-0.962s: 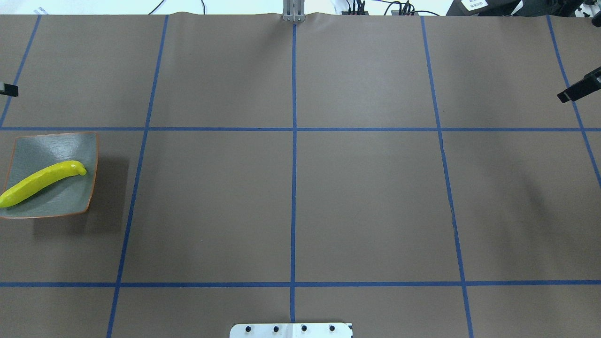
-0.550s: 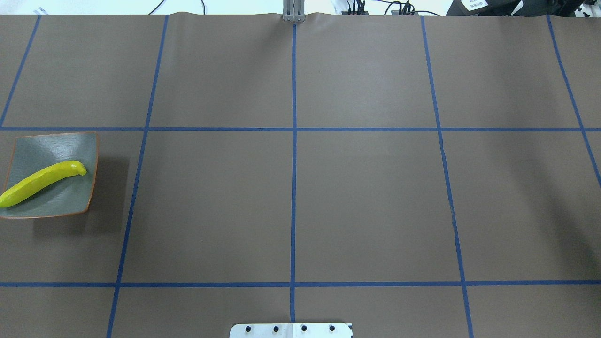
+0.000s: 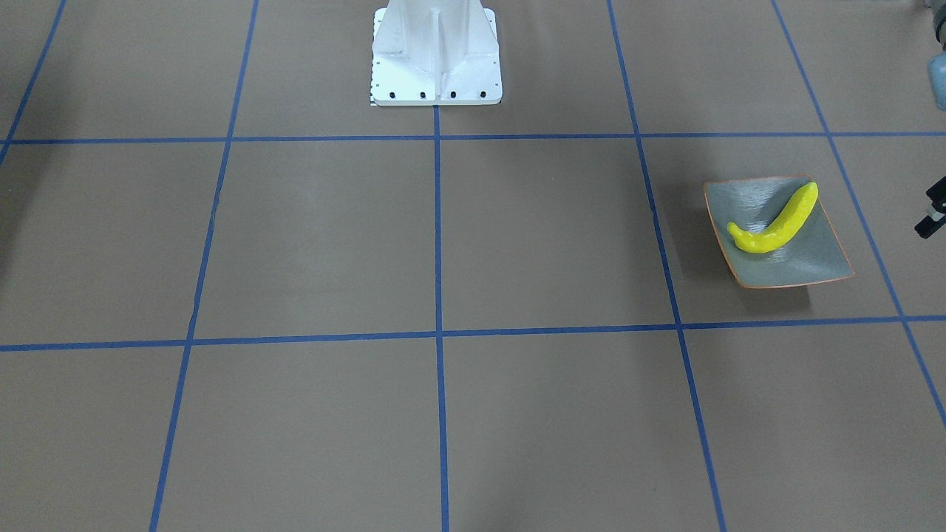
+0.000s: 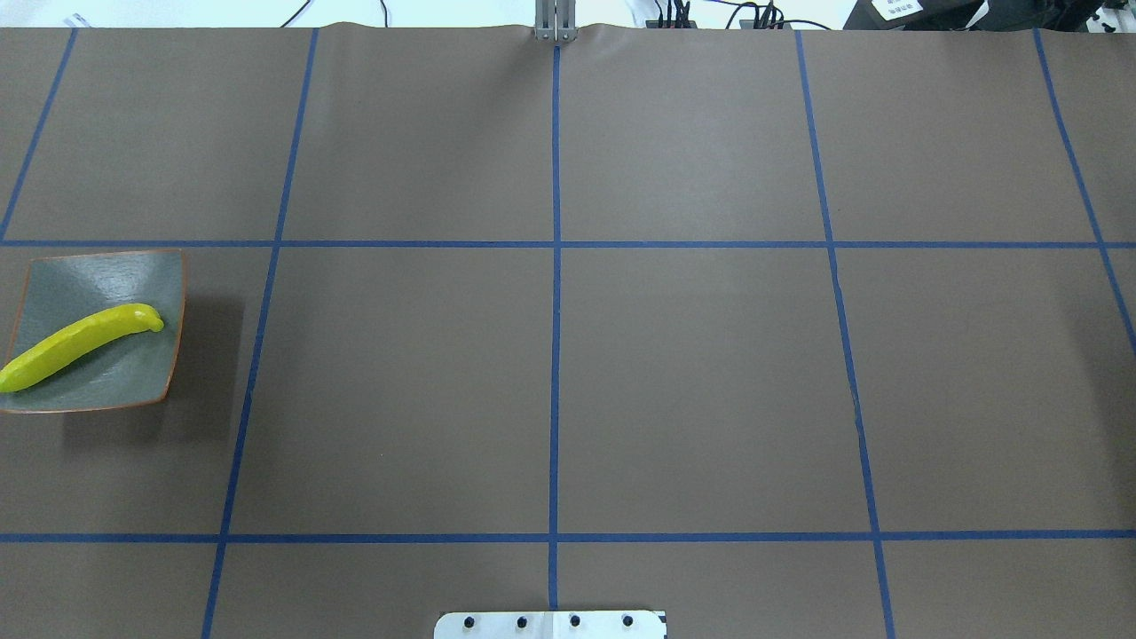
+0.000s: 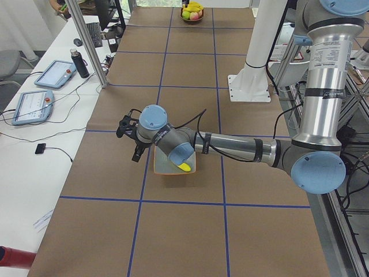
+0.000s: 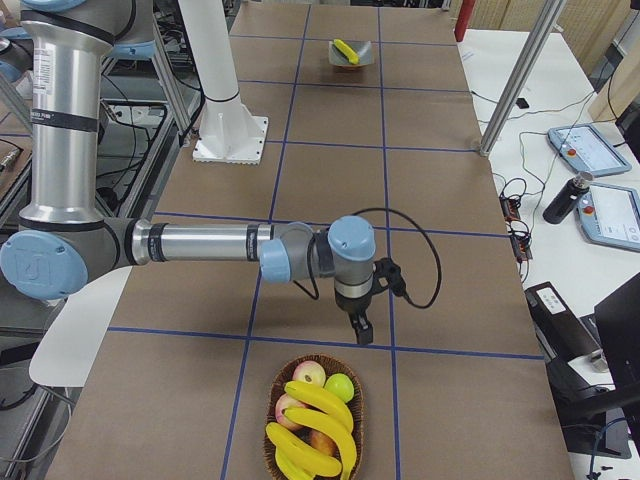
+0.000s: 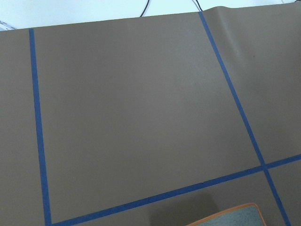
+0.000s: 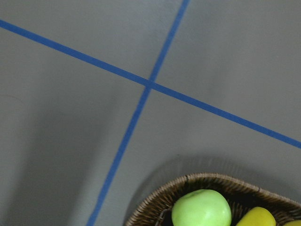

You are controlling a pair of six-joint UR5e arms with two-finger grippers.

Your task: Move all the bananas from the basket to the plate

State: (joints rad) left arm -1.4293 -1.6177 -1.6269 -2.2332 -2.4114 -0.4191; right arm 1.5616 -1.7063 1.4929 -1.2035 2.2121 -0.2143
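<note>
Yellow banana on the plate (image 4: 80, 344) lay diagonally across it, one tip up at the rim of the plate (image 4: 53, 275). Basket (image 8: 155, 200) sat well apart from the plate, at the opposite end of the table (image 4: 692, 373), with several bananas in the basket (image 6: 318, 402) piled over apples (image 6: 310, 373).

My left claw (image 5: 134, 141) hung just beside the plate. My right claw (image 6: 364, 332) hung far from the plate, near the basket rim. No fruit showed in either claw. Both were fully open.

I judged the task partly done, with the next pick due from the basket.

Risks:
- The glossy curved bananas were stacked, so a pinch could slip or drag out a neighbour or an apple.
- The light wicker could tip.
- The plate was small and crossed by one banana, so another could roll off or knock the first out.
- My left arm (image 5: 230, 144) beside the plate could block the drop.
</note>
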